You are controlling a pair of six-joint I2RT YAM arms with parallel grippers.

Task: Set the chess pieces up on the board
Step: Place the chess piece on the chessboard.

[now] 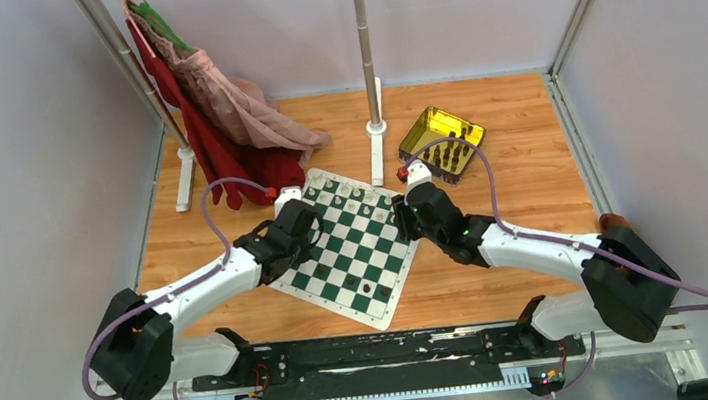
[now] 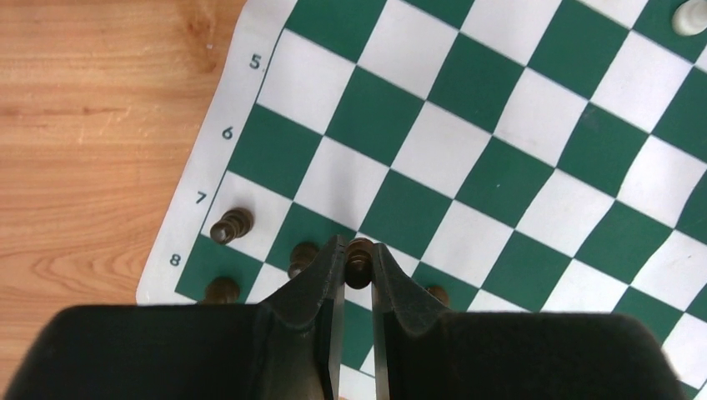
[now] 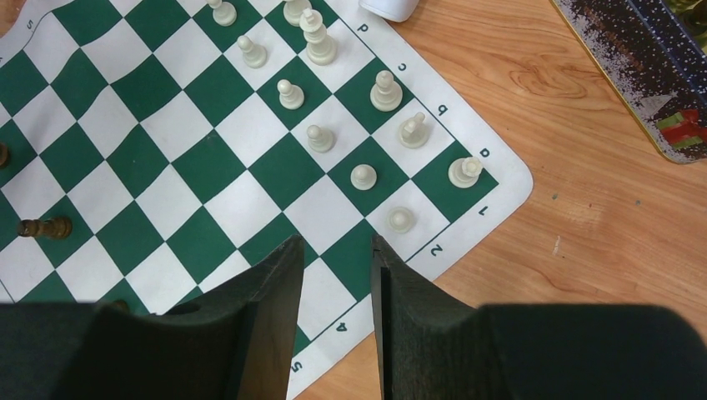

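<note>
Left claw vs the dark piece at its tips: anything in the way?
Nothing visible. The dark piece sits between the fingertips of the left claw; neighbouring dark pieces stand off to either side, outside the fingers.

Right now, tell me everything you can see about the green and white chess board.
The board is a thin, flexible-looking mat of green and white checks with a white border printed with numbers and letters. It lies on the wooden table, askew to its edges, slightly rippled. Cream pieces stand on ranks 1 and 2. A few dark pieces are on ranks 7 and 8, one of them between the fingers of the left end effector.
</note>
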